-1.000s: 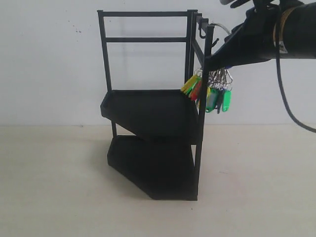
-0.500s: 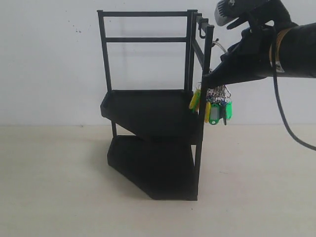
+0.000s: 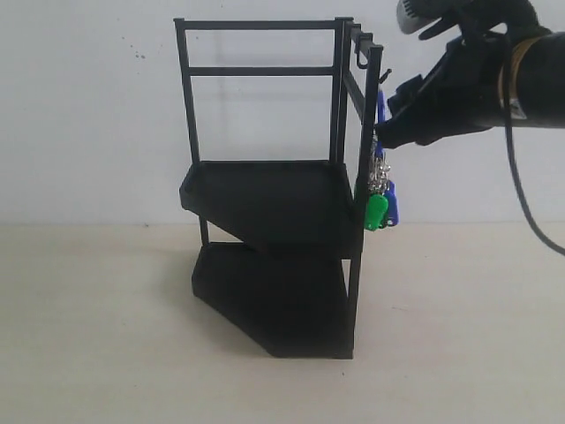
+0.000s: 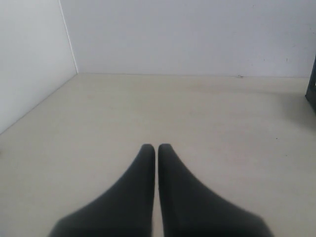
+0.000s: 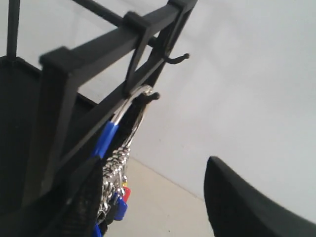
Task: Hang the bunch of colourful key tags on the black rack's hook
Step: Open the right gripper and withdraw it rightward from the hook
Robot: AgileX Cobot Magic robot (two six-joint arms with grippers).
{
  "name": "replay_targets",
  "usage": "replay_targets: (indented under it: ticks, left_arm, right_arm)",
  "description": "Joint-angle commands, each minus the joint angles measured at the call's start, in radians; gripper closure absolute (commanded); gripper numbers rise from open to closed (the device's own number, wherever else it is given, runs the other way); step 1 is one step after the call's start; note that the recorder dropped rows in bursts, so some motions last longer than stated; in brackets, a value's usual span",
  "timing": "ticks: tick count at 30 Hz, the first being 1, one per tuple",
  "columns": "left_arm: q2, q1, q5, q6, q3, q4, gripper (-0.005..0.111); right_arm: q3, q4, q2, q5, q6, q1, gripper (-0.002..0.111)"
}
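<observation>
The colourful key tag bunch (image 5: 116,165) hangs from the hook (image 5: 150,97), its silver ring looped over the upturned prong just under the black rack's (image 5: 98,47) top rail. A blue-sleeved stretch of the ring runs down to a cluster of metal rings and blue and red tags. The right gripper (image 5: 150,170) is spread wide: one of its fingers (image 5: 242,202) stands well apart from the bunch, and the other is a dark blur just beside the tags, above the pale desk (image 5: 163,210).
</observation>
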Motion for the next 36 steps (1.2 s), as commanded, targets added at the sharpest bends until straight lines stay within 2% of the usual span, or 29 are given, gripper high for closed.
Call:
replay_targets:
  ticks: [1, 4, 8, 10, 13, 18, 19, 23, 28, 36]
  left_arm:
    - [0.004, -0.001, 0.0, -0.006, -0.002, 0.0, 0.102]
    - [0.004, -0.001, 0.0, -0.006, -0.002, 0.0, 0.102]
    - [0.004, -0.001, 0.0, -0.006, -0.002, 0.0, 0.102]
    - [0.004, -0.001, 0.0, -0.006, -0.002, 0.0, 0.102]
    - [0.004, -0.001, 0.0, -0.006, -0.002, 0.0, 0.102]
    - [0.004, -0.001, 0.0, -0.006, -0.002, 0.0, 0.102]
    - [0.004, -0.001, 0.0, -0.006, -0.002, 0.0, 0.102]
    - [0.004, -0.001, 0.0, -0.006, -0.002, 0.0, 0.102]
    - [0.004, -0.001, 0.0, -0.006, -0.002, 0.0, 0.102]
    - [0.004, -0.001, 0.0, -0.006, -0.002, 0.0, 0.102]
  right_arm:
    - [0.001, 0.006, -0.074, 0.096, 0.007, -0.004, 0.05]
    - [0.001, 0.058, -0.113, 0.19, -0.015, -0.004, 0.05]
    - [0.048, 0.191, -0.166, 0.26, -0.166, -0.004, 0.05]
    - [0.092, 0.239, -0.198, 0.298, -0.206, -0.004, 0.054]
    - [0.148, 0.275, -0.247, 0.335, -0.19, -0.004, 0.07]
    - [0.173, 0.518, -0.29, 0.436, -0.188, -0.004, 0.105]
    - [0.173, 0.563, -0.29, 0.454, -0.188, -0.004, 0.108]
    - [0.176, 0.783, -0.29, 0.537, -0.203, -0.002, 0.108]
    - [0.176, 0.96, -0.29, 0.638, -0.199, -0.002, 0.108]
    - [0.176, 0.999, -0.29, 0.629, -0.199, -0.002, 0.108]
